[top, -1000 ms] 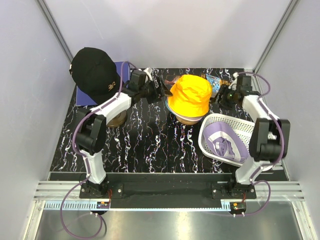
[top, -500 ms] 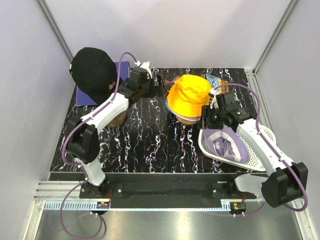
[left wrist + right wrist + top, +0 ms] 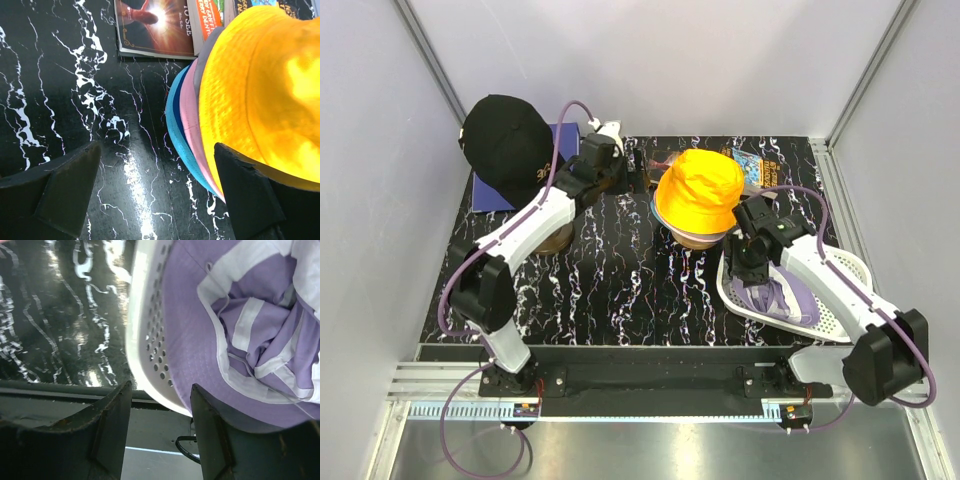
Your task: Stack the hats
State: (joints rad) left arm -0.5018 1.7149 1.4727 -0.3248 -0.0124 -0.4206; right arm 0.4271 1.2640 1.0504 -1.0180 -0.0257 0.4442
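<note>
An orange bucket hat point(image 3: 698, 192) tops a stack whose pink brim point(image 3: 189, 112) and teal brim point(image 3: 175, 131) show beneath it; the stack sits on a cream mannequin head point(image 3: 695, 240). My left gripper point(image 3: 638, 172) is open just left of the stack, and its right finger stands close against the orange brim point(image 3: 240, 125) with nothing held. A lavender-and-white hat point(image 3: 240, 325) lies in the white basket point(image 3: 145, 340). My right gripper point(image 3: 160, 427) hangs open over the basket's near-left rim point(image 3: 732, 290). A black cap point(image 3: 510, 145) sits at the back left.
Magazines point(image 3: 155, 25) lie on the black marbled table behind the stack, and more printed packets point(image 3: 752, 160) lie at the back right. A blue sheet point(image 3: 567, 138) lies under the black cap. Grey walls close in both sides.
The right arm swung from the back right corner forward to the basket. The left gripper opened wide and drew slightly back from the orange hat.
</note>
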